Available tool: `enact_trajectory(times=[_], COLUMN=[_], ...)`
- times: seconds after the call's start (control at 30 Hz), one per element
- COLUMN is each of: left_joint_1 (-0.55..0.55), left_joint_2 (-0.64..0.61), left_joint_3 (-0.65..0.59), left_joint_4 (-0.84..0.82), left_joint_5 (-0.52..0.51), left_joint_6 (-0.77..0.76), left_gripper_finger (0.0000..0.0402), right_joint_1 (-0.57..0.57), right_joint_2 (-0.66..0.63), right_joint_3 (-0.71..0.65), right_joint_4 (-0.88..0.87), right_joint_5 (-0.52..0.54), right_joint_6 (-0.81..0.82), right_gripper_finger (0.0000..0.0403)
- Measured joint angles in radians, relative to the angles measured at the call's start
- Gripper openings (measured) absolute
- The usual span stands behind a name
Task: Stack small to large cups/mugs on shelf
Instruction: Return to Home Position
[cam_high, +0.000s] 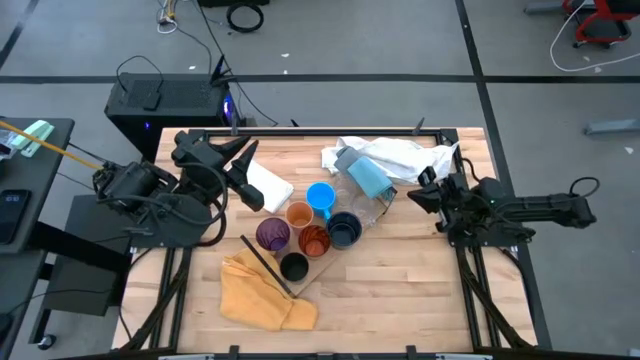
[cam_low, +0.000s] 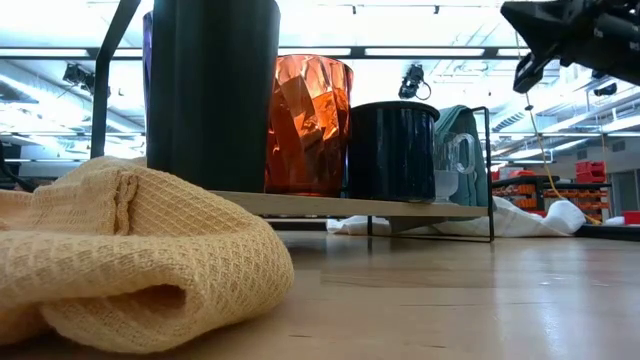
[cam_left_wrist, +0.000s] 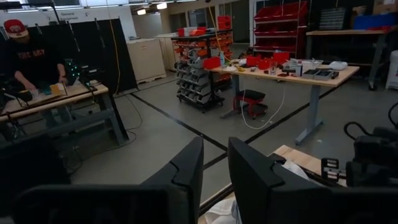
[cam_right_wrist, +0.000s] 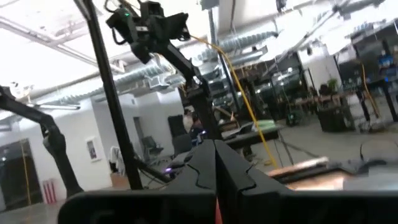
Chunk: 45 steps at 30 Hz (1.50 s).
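Note:
The cups stand close together on the pale wood shelf (cam_low: 350, 205), which rests on a black wire frame. They are purple (cam_high: 272, 234), small orange (cam_high: 299, 214), a bright blue mug (cam_high: 320, 196), a red-orange tumbler (cam_high: 314, 240), a black mug (cam_high: 293, 266) and a dark bluish cup (cam_high: 343, 229). In the low view the black mug (cam_low: 213, 90), the tumbler (cam_low: 308, 125) and the dark cup (cam_low: 392, 150) stand upright in a row. My left gripper (cam_high: 248, 165) hangs open and empty above the table's far left part. My right gripper (cam_high: 418, 192) is shut and empty, raised to the right of the cups.
A yellow waffle cloth (cam_high: 262, 295) lies at the near left of the cups. A white pad (cam_high: 268, 185) lies under my left gripper. A pale-blue and grey cloth (cam_high: 365, 172), a clear glass (cam_high: 375, 205) and crumpled white material (cam_high: 395, 155) lie at the far side.

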Motion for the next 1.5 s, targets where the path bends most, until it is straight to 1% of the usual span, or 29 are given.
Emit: enact_trajectory(times=[0.07,0.3,0.43,0.53,0.73,0.9,0.97,1.23,1.5], left_joint_1=[0.000,0.000,0.000,0.000,0.000,0.000,0.000,0.000,0.000], left_joint_2=[0.000,0.000,0.000,0.000,0.000,0.000,0.000,0.000,0.000], left_joint_3=[0.000,0.000,0.000,0.000,0.000,0.000,0.000,0.000,0.000], left_joint_4=[0.000,0.000,0.000,0.000,0.000,-0.001,-0.001,-0.002,-0.007], left_joint_5=[0.000,0.002,0.025,0.033,0.033,0.033,0.033,0.043,0.060], left_joint_6=[0.003,0.007,0.025,0.030,0.033,0.033,0.042,0.048,0.049], left_gripper_finger=[0.0080,0.0086,0.0084,0.0081,0.0085,0.0089,0.0089,0.0080,0.0087], right_joint_1=[0.000,0.000,0.000,0.000,0.000,0.000,0.000,0.000,0.000], right_joint_2=[0.000,0.001,0.001,0.001,0.001,0.000,0.000,0.001,0.000], right_joint_3=[0.006,0.005,0.005,0.005,-0.001,-0.001,-0.001,-0.001,-0.001], right_joint_4=[-0.010,-0.237,-0.300,-0.318,-0.333,-0.222,-0.212,-0.316,-0.312], right_joint_5=[-0.009,-0.016,-0.018,-0.018,-0.008,-0.007,-0.007,-0.013,-0.060], right_joint_6=[-0.032,-0.106,-0.159,-0.185,-0.186,-0.202,-0.219,-0.216,-0.237], right_gripper_finger=[0.0000,0.0000,0.0000,0.0000,0.0000,0.0000,0.0000,0.0000,0.0000])
